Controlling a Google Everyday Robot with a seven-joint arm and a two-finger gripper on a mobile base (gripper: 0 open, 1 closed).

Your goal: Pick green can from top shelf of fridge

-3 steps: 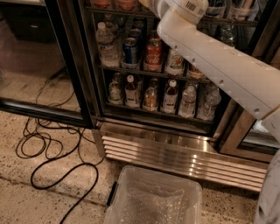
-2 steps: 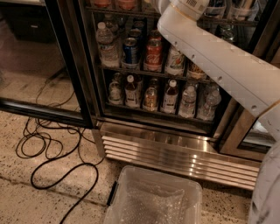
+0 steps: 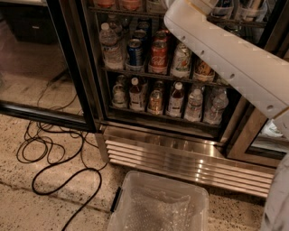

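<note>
The fridge (image 3: 97,90) stands open, with a black frame and wire racks of cans and bottles. My white arm (image 3: 226,58) reaches from the lower right up across its front and leaves the picture at the top centre. The gripper is out of view above the top edge. The green can is not in view. The top shelf is cut off by the top edge. Only a rack (image 3: 135,10) with the bottoms of some cans shows there.
A middle rack holds a water bottle (image 3: 109,45), a blue can (image 3: 134,52) and a red can (image 3: 159,54); the rack below holds several bottles. The steel grille (image 3: 180,162) is beneath. A clear plastic bin (image 3: 158,203) and black cables (image 3: 54,153) lie on the floor. The glass door (image 3: 40,58) stands open at left.
The upper end of my arm has shifted slightly upward, further out of the picture. The cans and bottles have not moved.
</note>
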